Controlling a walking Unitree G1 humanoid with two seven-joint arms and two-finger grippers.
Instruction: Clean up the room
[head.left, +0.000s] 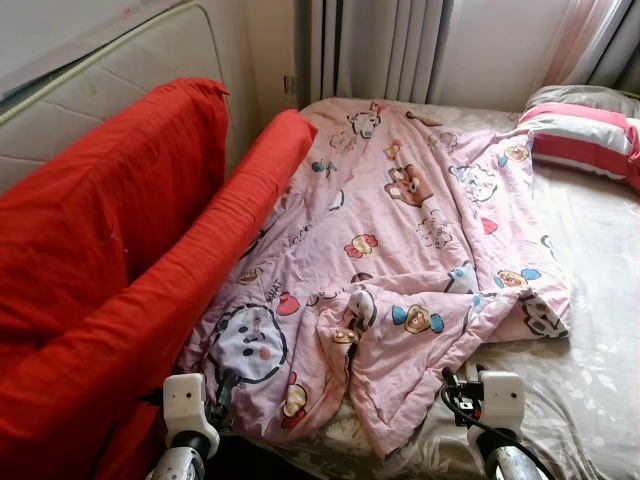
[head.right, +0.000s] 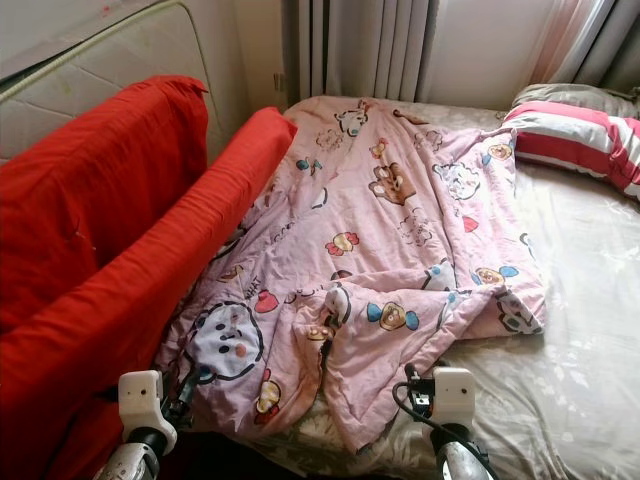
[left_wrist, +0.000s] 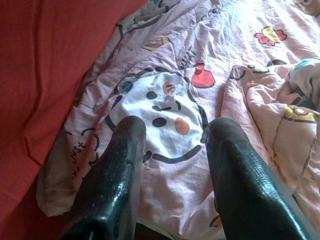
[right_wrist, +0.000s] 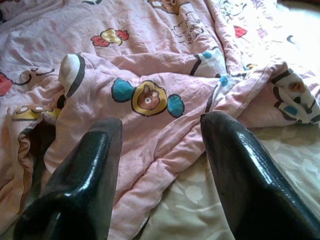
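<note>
1. Bed (head.left: 600, 300) with beige sheet; pink cartoon quilt (head.left: 400, 230) rumpled across it, red cushions (head.left: 120, 270) at 9 o'clock, striped pillow (head.left: 585, 140) at 2 o'clock.
2. Left hand (left_wrist: 172, 150) spread, hovering over quilt's near corner.
3. Right hand (right_wrist: 160, 145) spread over quilt's near edge, holding nothing.

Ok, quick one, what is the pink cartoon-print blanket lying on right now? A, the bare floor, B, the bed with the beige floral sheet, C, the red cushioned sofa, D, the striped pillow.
B: the pink cartoon-print blanket is spread, rumpled at its near edge, over the bed's beige floral sheet, beside the red cushions, with the red and white striped pillow off at the far corner.
</note>
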